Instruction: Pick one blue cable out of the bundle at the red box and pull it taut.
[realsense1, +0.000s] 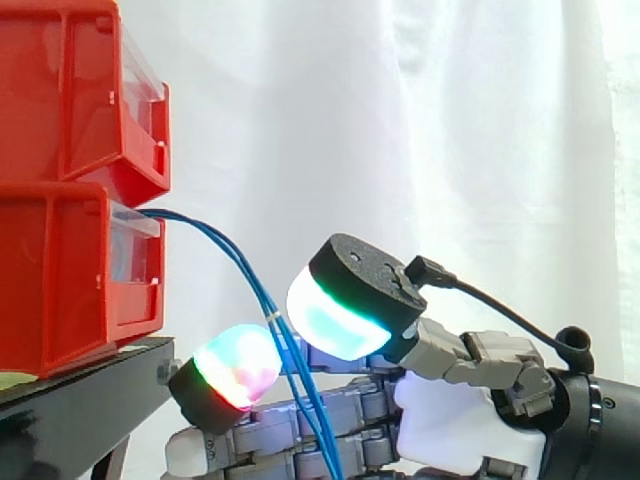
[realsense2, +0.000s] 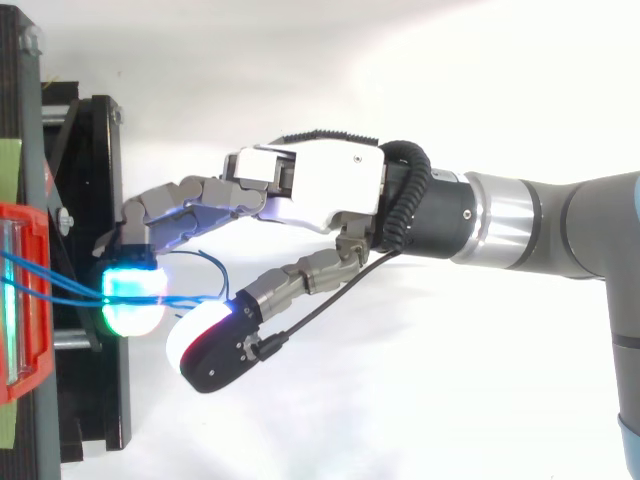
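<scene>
Nearest in the side view is the hand (realsense1: 450, 420), low at the right and reaching leftward toward the bins. The top view shows it stretched out from the arm (realsense2: 560, 220), which comes in from the right edge, with its tips over the edge of the black stand (realsense2: 95, 150). The blue cables (realsense1: 235, 255) run through the front of the hand. They leave the lower red box (realsense1: 60, 280) at its clear front, arc out to the right and down as a close bundle, cross the hand and pass out of the bottom edge. From above, the same strands (realsense2: 60, 290) lie almost straight from the red box to the tips of the hand, with one thin loop curling back toward the palm. I cannot tell whether the hand is clamped on these strands or merely has them running through it. Beyond the hand, a second red bin (realsense1: 70, 90) sits stacked on the lower one. Both rest on the stand at the left, and the white curtain (realsense1: 450, 130) hangs behind everything.
</scene>
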